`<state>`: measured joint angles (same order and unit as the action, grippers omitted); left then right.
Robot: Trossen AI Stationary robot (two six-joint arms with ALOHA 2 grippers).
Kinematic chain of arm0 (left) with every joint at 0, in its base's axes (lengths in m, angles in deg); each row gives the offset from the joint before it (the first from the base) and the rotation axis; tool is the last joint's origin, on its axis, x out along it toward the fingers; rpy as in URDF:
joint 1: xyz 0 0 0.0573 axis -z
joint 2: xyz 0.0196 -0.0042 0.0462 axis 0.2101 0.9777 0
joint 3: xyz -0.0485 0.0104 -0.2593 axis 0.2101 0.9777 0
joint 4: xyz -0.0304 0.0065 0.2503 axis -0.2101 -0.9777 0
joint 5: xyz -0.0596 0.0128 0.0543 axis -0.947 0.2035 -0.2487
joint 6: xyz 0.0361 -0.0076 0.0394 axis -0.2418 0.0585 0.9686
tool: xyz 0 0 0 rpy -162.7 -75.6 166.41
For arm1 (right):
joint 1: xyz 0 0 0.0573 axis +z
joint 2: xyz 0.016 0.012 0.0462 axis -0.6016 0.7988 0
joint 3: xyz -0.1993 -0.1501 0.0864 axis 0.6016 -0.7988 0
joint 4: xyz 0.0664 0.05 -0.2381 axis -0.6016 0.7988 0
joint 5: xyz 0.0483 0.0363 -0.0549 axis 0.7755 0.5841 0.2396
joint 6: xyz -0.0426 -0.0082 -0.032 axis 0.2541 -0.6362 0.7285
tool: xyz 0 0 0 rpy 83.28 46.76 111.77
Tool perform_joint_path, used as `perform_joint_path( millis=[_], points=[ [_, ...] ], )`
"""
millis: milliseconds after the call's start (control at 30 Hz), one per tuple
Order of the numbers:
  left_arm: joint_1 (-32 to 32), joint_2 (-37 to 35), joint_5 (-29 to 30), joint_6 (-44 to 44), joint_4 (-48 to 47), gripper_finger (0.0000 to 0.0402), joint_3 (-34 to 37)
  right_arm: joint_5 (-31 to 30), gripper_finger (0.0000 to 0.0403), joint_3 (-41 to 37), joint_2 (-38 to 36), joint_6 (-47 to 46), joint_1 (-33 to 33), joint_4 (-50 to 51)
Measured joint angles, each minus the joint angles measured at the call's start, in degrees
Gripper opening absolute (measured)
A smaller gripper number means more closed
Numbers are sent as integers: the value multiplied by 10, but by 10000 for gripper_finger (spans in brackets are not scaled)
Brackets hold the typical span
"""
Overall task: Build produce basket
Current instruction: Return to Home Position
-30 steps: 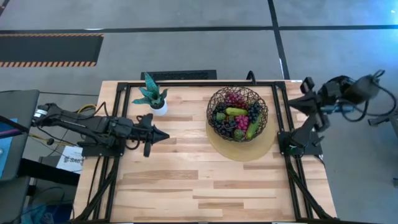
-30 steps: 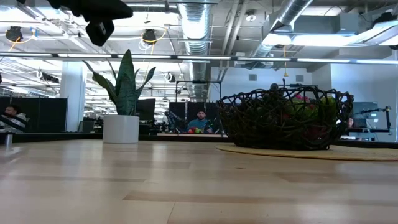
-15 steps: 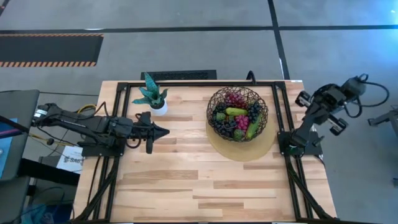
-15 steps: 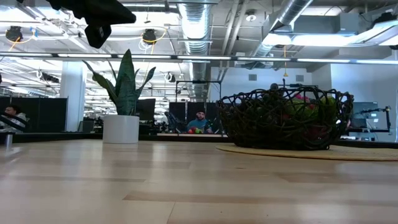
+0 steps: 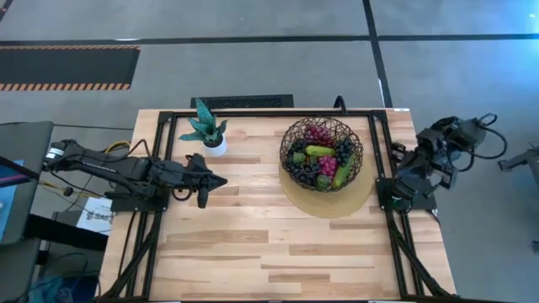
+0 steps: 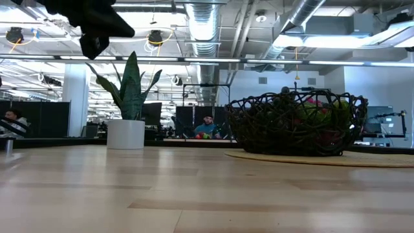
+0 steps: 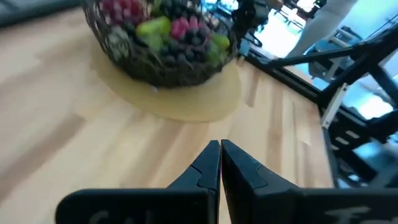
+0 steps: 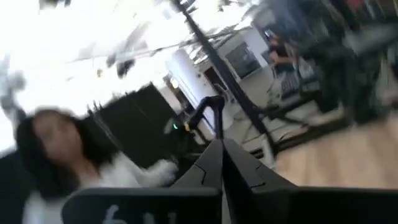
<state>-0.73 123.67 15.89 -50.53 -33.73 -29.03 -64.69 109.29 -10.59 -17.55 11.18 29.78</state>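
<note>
The basket [image 5: 322, 154], a dark wire bowl, stands on a flat tan disc [image 5: 330, 202] at the table's far right. It holds the produce: magenta grapes [image 5: 317, 133], dark grapes [image 5: 303, 173] and green cucumbers [image 5: 319, 151]. My left gripper [image 5: 222, 181] hovers shut over the left half of the table, pointing at the basket [image 7: 161, 37], well short of it. In the low view it shows at the top left [image 6: 96, 29]. My right arm [image 5: 429, 156] is folded up beyond the table's right edge. Its gripper [image 8: 221, 146] is shut and points away into the room.
A small potted green plant [image 5: 206, 130] stands at the far left, close behind my left gripper. Black frame rails [image 5: 381, 151] run along the table's sides. A person [image 8: 56, 155] shows blurred in the right wrist view. Bare wood [image 5: 278, 252] fills the near half.
My right arm has sunk and drawn in toward its base at the table's right edge, its wrist rolling as it went. My left gripper has stayed in place and rolled a little. The basket and produce have not moved.
</note>
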Motion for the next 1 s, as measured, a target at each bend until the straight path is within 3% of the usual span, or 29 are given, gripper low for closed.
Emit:
perform_joint_path(
  millis=[133,400,533,700,867,1000],
  points=[
    [0,0,-34,-79,-5,0,0,46,33,-1,25,208,2,-6],
    [0,0,-40,-35,2,0,0,49,33,-20,21,282,-1,20],
    [0,0,-39,-16,6,0,0,-3,33,-44,-6,301,-7,38],
    [0,0,-39,-2,6,0,0,-11,33,-47,-84,312,-7,59],
    [0,0,-38,33,24,0,0,-88,33,20,-82,333,-17,126],
    [0,-1,-33,65,39,0,0,-186,33,67,-77,343,0,209]
  ],
)
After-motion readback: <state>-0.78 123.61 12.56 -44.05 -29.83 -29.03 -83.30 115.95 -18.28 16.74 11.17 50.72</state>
